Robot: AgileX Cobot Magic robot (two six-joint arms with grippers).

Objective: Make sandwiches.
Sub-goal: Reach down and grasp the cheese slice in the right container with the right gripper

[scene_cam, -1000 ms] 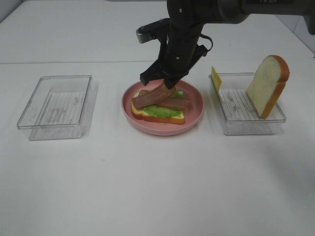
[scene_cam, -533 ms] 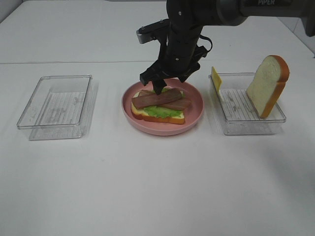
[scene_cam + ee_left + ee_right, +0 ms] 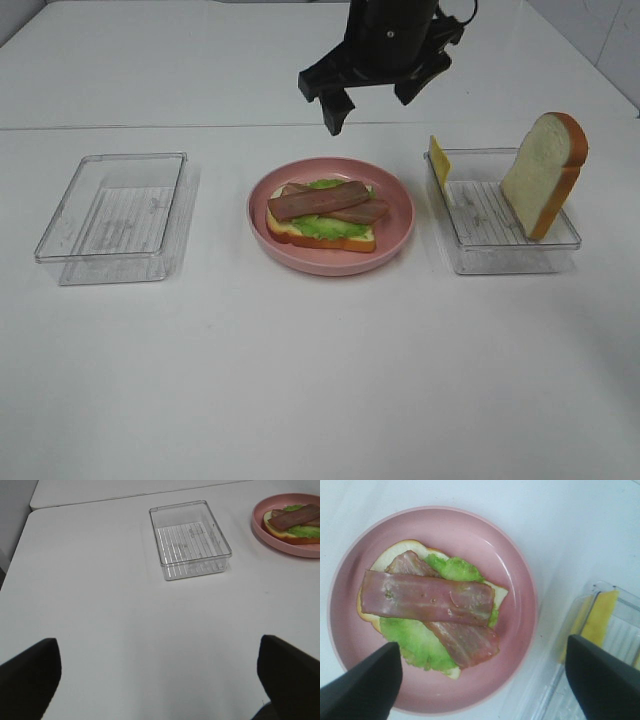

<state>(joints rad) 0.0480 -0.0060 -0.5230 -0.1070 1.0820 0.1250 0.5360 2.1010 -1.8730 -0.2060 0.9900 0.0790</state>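
On the pink plate lies an open sandwich: a bread slice, green lettuce and two bacon strips crossed on top. My right gripper hangs open above the plate's far side, holding nothing. Its wrist view looks straight down on the bacon, lettuce and plate, with the right gripper spread wide. A second bread slice stands on edge in the right tray, beside a yellow cheese square. My left gripper is open over bare table.
An empty clear tray sits left of the plate, also in the left wrist view as the tray, with the plate's edge beyond it. The cheese shows in the right wrist view.
My right gripper let go of the bacon strip, opened and rose away from the plate. The strip now lies across the other one on the lettuce.
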